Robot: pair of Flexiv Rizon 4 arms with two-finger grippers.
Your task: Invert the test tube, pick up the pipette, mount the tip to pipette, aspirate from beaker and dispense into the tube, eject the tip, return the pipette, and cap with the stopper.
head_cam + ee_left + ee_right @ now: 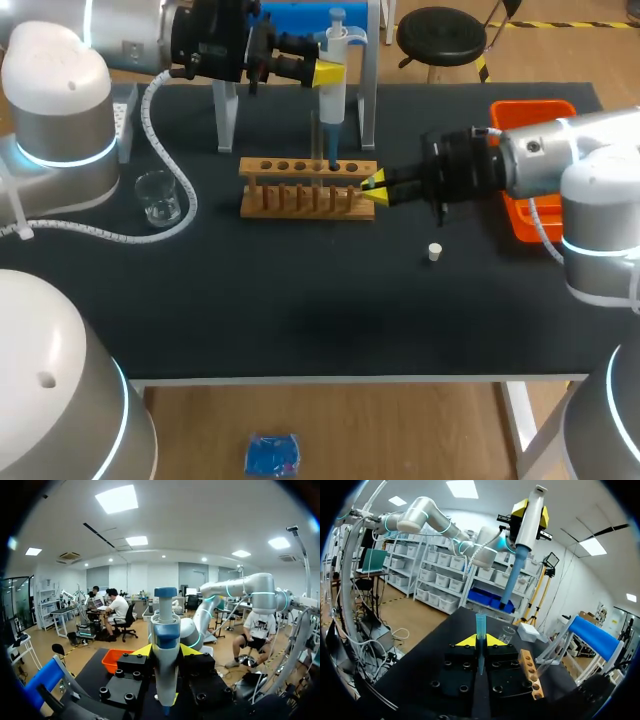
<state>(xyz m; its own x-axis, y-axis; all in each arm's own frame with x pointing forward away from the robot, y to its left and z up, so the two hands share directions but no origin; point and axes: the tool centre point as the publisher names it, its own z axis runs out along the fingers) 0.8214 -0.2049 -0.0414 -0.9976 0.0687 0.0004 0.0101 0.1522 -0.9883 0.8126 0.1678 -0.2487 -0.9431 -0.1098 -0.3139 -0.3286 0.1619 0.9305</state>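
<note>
My left gripper (330, 72) (165, 652) is shut on the white and blue pipette (333, 95) (165, 645) and holds it upright over the wooden rack (310, 186), its lower end near the rack's holes. My right gripper (373, 188) (480, 641) is at the rack's right end, shut on a small clear blue pipette tip that stands upright between its yellow tips. In the right wrist view the pipette (527, 525) hangs higher than the tip and beyond it. The glass beaker (160, 197) (507, 632) stands at the table's left. A white stopper (434, 252) lies near the right arm.
An orange bin (530, 150) (117, 660) sits at the right edge behind the right arm. The blue and white pipette stand (228, 115) rises behind the rack. A white cable (150, 225) loops around the beaker. The wooden rack (532, 680) lies beside my right gripper.
</note>
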